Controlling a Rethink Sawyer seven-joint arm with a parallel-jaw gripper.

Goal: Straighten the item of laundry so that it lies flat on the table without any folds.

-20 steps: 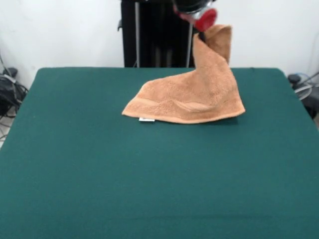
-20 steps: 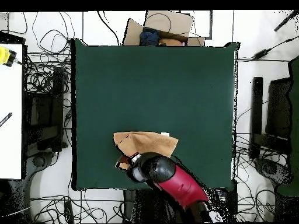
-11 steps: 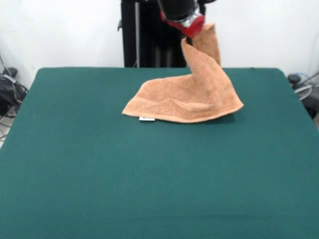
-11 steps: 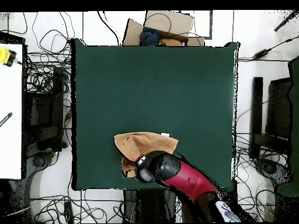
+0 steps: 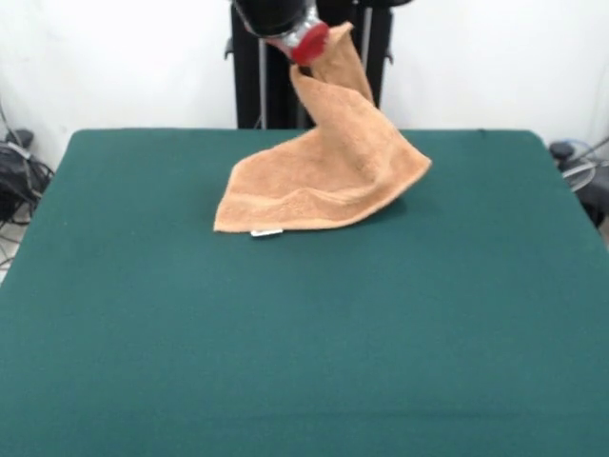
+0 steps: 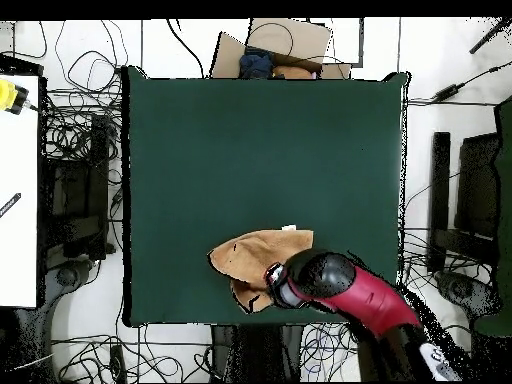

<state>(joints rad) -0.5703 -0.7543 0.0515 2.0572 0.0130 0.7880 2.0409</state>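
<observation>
The gripper (image 5: 303, 59) has carried its pinched towel (image 5: 319, 176) corner leftward; the rest trails on the bench (image 5: 304, 333).

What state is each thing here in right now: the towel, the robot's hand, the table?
Towel: one corner lifted high, the rest draped down onto the table, not flat.
Gripper: raised above the table's far side, shut on the towel's lifted corner.
Table: green top, bears only the towel.

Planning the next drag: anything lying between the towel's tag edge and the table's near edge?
Nothing; front view shows bare green table from towel forward.
</observation>
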